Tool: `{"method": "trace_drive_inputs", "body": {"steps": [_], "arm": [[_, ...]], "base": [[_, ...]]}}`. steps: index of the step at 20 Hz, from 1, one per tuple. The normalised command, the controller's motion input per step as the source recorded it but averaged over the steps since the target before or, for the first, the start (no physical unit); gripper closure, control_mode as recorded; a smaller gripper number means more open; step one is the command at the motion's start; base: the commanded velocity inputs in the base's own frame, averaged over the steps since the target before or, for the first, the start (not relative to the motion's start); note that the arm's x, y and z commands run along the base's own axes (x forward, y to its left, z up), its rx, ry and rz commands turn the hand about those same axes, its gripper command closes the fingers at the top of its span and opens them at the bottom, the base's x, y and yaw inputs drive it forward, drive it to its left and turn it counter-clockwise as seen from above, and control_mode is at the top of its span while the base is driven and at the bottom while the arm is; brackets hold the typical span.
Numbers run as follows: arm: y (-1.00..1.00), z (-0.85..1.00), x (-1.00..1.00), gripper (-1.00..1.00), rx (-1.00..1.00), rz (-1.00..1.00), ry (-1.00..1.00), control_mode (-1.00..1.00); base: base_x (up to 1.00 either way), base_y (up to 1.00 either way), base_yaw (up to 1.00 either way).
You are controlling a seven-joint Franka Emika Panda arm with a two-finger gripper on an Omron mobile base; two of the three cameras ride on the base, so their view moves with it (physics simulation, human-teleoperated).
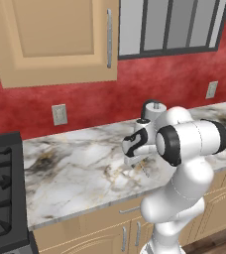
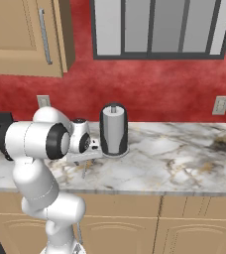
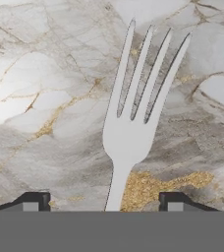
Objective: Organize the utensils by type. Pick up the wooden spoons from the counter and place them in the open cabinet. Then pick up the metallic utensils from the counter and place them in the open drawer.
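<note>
Silver and flat, one thin four-tined metal fork (image 3: 133,123) lies on the white-grey marble counter (image 3: 40,88), its handle running between the two dark fingers (image 3: 33,202), which stand released with nothing gripped. Best to settle straight down and pinch the neck squarely. Farther back stands one dark cylindrical paper-towel holder (image 2: 114,130).

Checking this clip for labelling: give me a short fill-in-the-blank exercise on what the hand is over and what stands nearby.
1. Lying on the counter between the fingertips of the hand is a silver ____.
2. That utensil has ____ tines.
3. The jaws of the hand stand ____, one tip on each side of the handle.
4. The paper towel holder stands upright on the ____.

Missing words: fork; four; open; counter
</note>
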Motion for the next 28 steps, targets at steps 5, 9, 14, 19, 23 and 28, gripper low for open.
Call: {"method": "trace_drive_inputs", "body": {"steps": [5, 9, 14, 19, 23, 28], "arm": [[0.0, -0.43, -0.25, 1.0, 0.0, 0.0, 0.0, -1.0], [0.0, -0.41, -0.37, 1.0, 0.0, 0.0, 0.0, -1.0], [0.04, -0.22, -0.49, 1.0, 0.01, 0.0, 0.0, -1.0], [0.11, 0.09, -0.45, 1.0, 0.05, 0.0, 0.0, -1.0], [0.08, 0.45, -0.29, 1.0, 0.06, 0.0, -0.04, -1.0], [0.11, 0.7, -0.1, 1.0, 0.03, 0.03, -0.03, -1.0]], "base": [[0.0, 0.0, 0.0], [0.0, 0.0, 0.0], [0.0, 0.0, 0.0], [0.0, 0.0, 0.0], [0.0, 0.0, 0.0], [0.0, 0.0, 0.0]]}}
